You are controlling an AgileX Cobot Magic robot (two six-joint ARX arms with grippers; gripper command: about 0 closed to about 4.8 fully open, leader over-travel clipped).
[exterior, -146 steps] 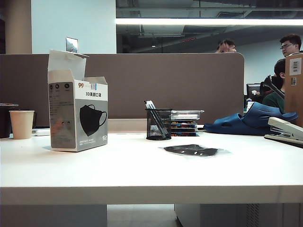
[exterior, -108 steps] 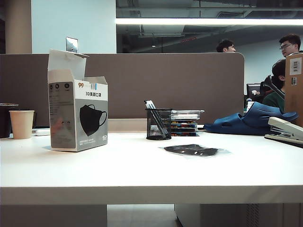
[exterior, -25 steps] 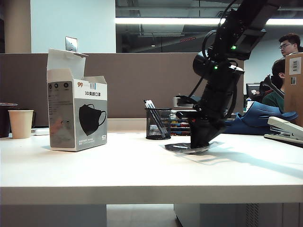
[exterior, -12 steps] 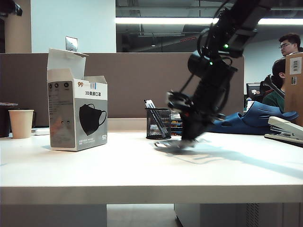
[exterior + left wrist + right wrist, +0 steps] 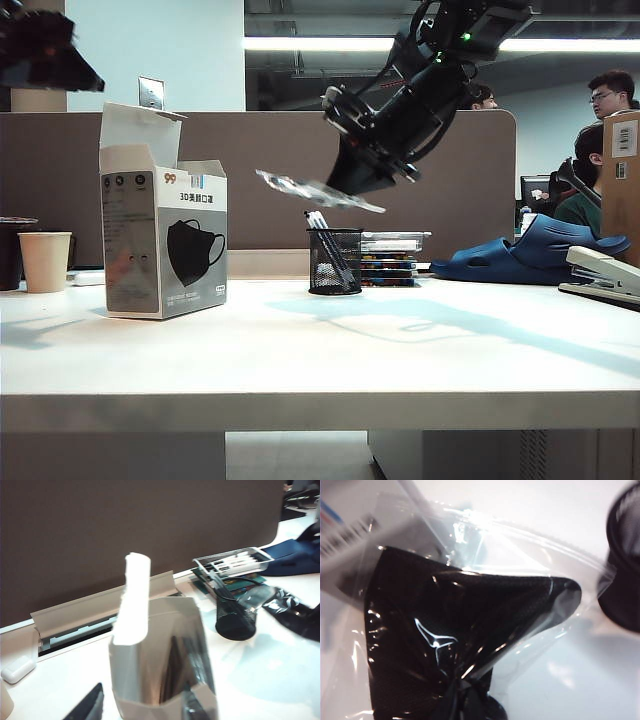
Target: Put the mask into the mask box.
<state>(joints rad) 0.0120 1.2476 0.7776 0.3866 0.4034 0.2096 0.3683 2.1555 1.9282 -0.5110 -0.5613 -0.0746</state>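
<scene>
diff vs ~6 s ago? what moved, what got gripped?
The right gripper came in, shut on the mask and lifted it off the table, carrying it left toward the mask box. The left gripper has appeared above the box, jaws unclear. Box, pen holder, cup and stapler unchanged.

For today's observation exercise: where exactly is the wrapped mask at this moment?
In the exterior view the mask hangs in the air, pinched by the right gripper, above the mesh pen cup and right of the open mask box, not yet over it.
</scene>
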